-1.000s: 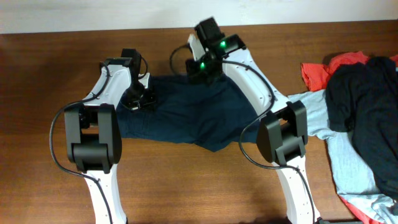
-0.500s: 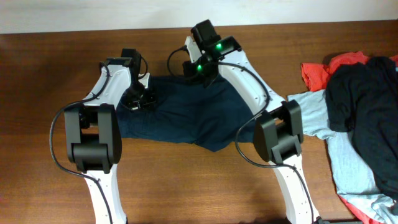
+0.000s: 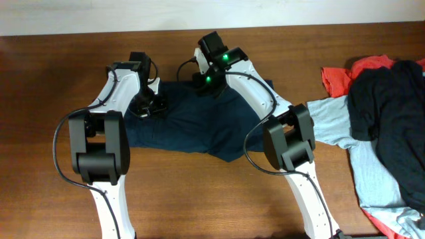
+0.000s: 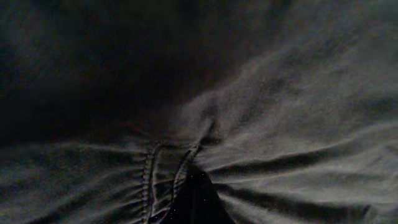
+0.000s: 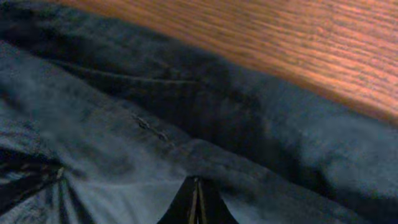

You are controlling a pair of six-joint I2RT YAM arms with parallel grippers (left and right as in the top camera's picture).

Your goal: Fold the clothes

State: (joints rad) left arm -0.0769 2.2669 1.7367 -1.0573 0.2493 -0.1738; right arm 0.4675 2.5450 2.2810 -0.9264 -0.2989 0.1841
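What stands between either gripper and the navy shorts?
Nothing visible. The left gripper and right gripper are both shut on the navy shorts themselves, fabric bunched at their tips. The pile of other clothes lies apart, far to the right.

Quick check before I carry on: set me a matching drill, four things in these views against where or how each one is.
Things:
1. navy shorts
2. left hand
3. right hand
4. light blue T-shirt

Places or states:
a. shut on the shorts' far edge, beside bare wood of the table
b. spread out between the two arms
c. in the heap at the table's right end, partly under a dark garment
d. shut on a gathered bunch of cloth by a stitched seam

Pairs: 1-b, 2-d, 3-a, 4-c
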